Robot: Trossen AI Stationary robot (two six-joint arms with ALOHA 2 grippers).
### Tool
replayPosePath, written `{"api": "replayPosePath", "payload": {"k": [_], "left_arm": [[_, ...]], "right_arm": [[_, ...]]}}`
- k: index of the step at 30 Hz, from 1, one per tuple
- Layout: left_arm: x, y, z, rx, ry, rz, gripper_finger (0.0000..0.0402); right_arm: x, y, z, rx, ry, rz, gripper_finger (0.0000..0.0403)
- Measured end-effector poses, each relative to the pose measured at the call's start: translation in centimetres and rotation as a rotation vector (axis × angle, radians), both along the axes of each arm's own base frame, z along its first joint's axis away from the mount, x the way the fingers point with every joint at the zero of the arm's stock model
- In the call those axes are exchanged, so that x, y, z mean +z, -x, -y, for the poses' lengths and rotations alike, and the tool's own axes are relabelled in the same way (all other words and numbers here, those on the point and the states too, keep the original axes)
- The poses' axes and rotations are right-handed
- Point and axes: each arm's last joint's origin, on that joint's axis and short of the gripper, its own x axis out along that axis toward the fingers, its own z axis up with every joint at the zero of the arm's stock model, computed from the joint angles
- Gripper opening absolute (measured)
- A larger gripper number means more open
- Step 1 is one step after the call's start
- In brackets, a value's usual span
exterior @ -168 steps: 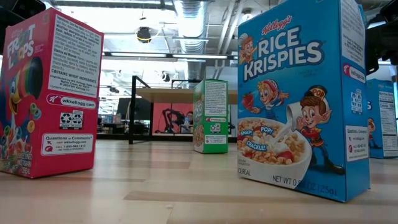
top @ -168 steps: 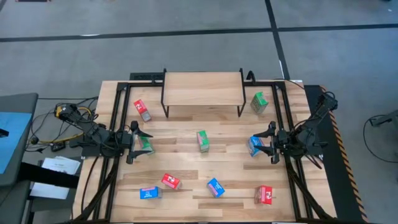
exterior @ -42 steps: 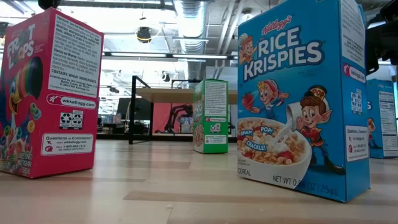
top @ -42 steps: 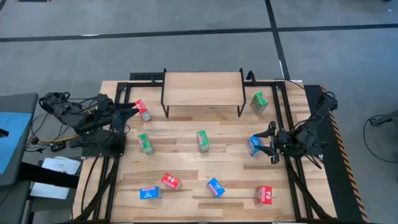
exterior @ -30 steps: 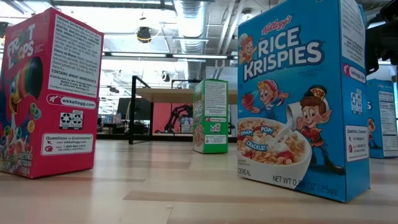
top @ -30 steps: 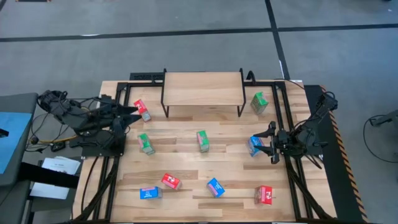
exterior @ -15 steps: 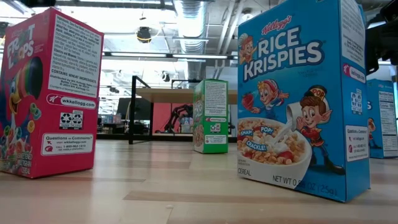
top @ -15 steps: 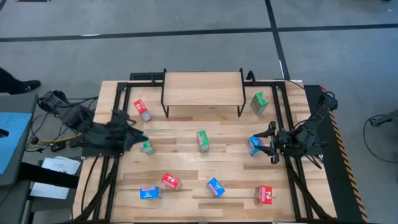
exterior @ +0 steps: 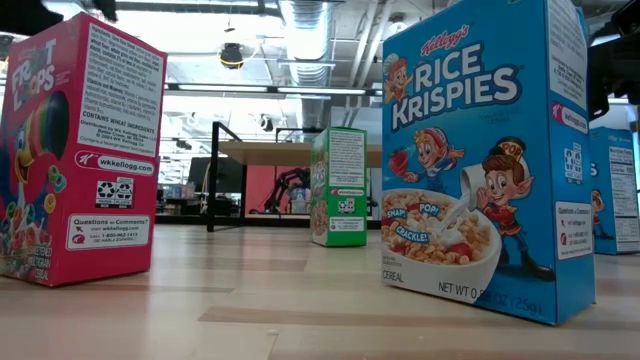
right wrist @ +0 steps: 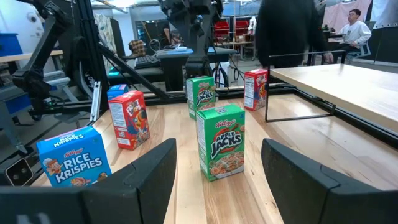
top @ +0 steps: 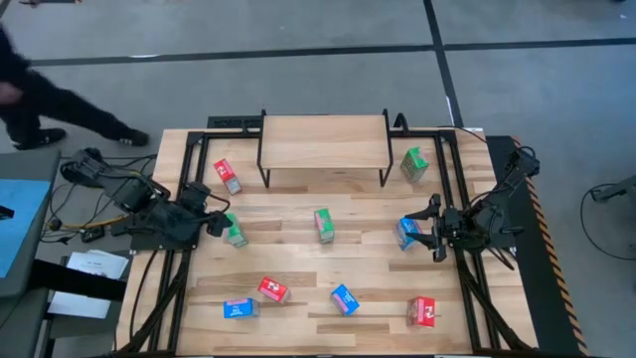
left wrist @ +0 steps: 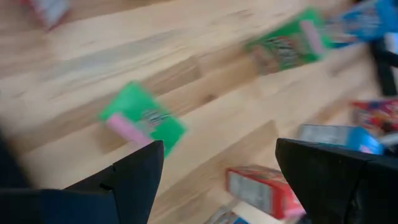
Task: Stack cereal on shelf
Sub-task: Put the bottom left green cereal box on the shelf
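Note:
Small cereal boxes stand scattered on the wooden table. The shelf (top: 323, 142) stands at the far middle with nothing on it. My left gripper (top: 217, 225) is open and tipped downward just left of an upright green box (top: 235, 235). In the left wrist view that green box (left wrist: 143, 121) lies ahead of the open fingers (left wrist: 134, 177), not between them. My right gripper (top: 425, 231) waits open and level at the right, over a blue box (top: 406, 235). Nothing sits between its fingers (right wrist: 146, 177).
Other boxes: red (top: 227, 175) at far left, green (top: 323, 225) in the middle, green (top: 414, 164) at far right, and red (top: 272, 290), blue (top: 238, 308), blue (top: 345, 299), red (top: 423, 312) along the near side. A person (top: 40, 89) walks past beyond the far left corner.
My left gripper has risen and swung over beside the far-left red box and back toward the near edge, rolling and tipping over, and now stands beside the left green box, still open. A person has walked into view at the far left. No box has moved.

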Motion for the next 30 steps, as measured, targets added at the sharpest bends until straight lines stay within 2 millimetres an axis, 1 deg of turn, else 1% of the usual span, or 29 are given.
{"api": "replayPosePath", "payload": {"k": [5,11,15,26,30], "left_arm": [[-0.7,0.0,-0.2,0.086,0.066,-0.107,0.0300],[-1.1,-0.7,-0.1,0.122,0.071,-0.141,0.0300],[-1.4,-1.3,0.2,0.145,0.109,-0.178,0.0300],[-2.9,-3.4,1.1,0.186,0.063,-0.266,0.0300],[-3.3,-4.2,1.5,0.196,0.039,-0.254,0.0300]], "right_arm": [[0.0,0.0,0.0,0.000,-0.001,0.000,0.0261],[0.0,0.0,0.0,0.000,0.000,0.000,0.0261],[0.0,0.0,0.0,0.000,-0.001,0.000,0.0261],[0.0,0.0,0.0,0.000,0.000,0.000,0.0261],[0.0,0.0,0.0,0.000,0.000,0.000,0.0261]]}}
